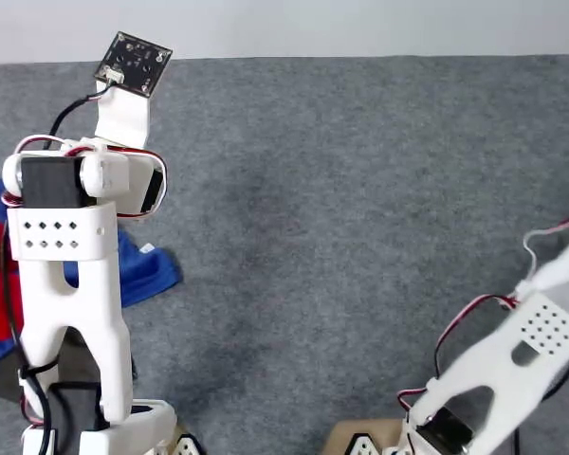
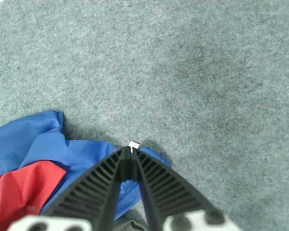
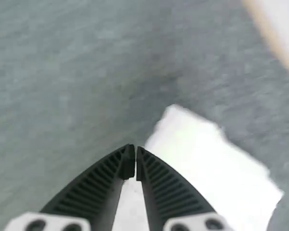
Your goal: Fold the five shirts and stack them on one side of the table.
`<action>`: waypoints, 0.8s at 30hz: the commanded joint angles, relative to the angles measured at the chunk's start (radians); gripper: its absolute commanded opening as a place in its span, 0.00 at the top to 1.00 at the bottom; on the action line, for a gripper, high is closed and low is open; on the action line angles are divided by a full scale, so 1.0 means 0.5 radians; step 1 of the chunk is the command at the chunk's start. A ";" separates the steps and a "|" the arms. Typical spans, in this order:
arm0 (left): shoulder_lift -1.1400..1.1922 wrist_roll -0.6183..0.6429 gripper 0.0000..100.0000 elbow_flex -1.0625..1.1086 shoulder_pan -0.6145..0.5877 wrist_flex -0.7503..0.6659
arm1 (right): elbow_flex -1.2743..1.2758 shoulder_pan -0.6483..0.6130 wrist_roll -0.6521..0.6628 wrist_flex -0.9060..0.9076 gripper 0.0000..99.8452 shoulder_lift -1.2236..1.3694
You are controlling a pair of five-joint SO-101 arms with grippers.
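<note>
Left wrist view: your left gripper (image 2: pixel 131 153) has jaws closed over the blue shirt (image 2: pixel 82 154) edge beside the red shirt (image 2: pixel 24 192), right gripper (image 3: pixel 130 149) likewise over white cloth (image 3: pixel 202 163), so w/o opening you'd prob. shove & bunch fabric.

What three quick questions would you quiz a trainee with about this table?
1. True or false: the left gripper has its fingers spread wide.
2. Which shirt touches the blue shirt? A) red shirt B) green C) yellow
3. Fill in: the flat thing by the right gripper is coloured ____.
Key: 1 false, they are shut; 2 A; 3 white.
</note>
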 commanded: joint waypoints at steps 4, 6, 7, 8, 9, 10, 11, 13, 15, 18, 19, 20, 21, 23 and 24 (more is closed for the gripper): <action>-0.203 -0.012 0.99 -0.020 -0.015 0.043 | 0.000 -0.192 0.052 0.367 0.99 -0.413; -0.261 -0.012 0.99 -0.020 -0.071 0.046 | 0.114 -0.238 0.117 0.367 0.99 -0.523; -0.279 -0.012 0.99 -0.020 -0.120 0.046 | 0.199 -0.265 0.132 0.367 0.99 -0.588; -0.292 -0.012 0.99 -0.020 -0.190 0.046 | 0.313 -0.293 0.138 0.370 0.99 -0.671; -0.298 -0.015 0.99 -0.020 -0.276 0.043 | 0.448 -0.324 0.138 0.370 0.99 -0.763; -0.298 -0.015 0.99 -0.020 -0.371 0.037 | 0.611 -0.351 0.138 0.370 0.99 -0.873; -0.295 -0.021 0.99 -0.020 -0.476 0.037 | 0.795 -0.376 0.138 0.370 0.99 -0.993; -0.288 -0.101 0.99 -0.020 -0.666 0.040 | 1.215 -0.428 0.135 0.370 0.99 -1.247; -0.304 -0.230 0.98 -0.020 -0.838 0.043 | 1.657 -0.474 0.129 0.367 0.99 -1.508; -0.304 -0.390 0.92 -0.091 -1.120 0.043 | 2.252 -0.535 0.129 0.364 0.99 -1.849; -0.304 -0.427 0.89 -0.137 -1.203 0.043 | 2.418 -0.551 0.129 0.361 0.99 -1.944; -0.304 -0.463 0.87 -0.189 -1.274 0.043 | 2.572 -0.563 0.129 0.361 0.99 -2.033; -0.304 -0.500 0.85 -0.238 -1.338 0.043 | 2.719 -0.575 0.129 0.358 0.99 -2.116; -0.304 -0.601 0.81 -0.324 -1.427 0.043 | 2.949 -0.591 0.129 0.330 0.99 -2.245; -0.304 -0.672 0.80 -0.358 -1.458 0.043 | 3.038 -0.591 0.129 0.321 0.99 -2.306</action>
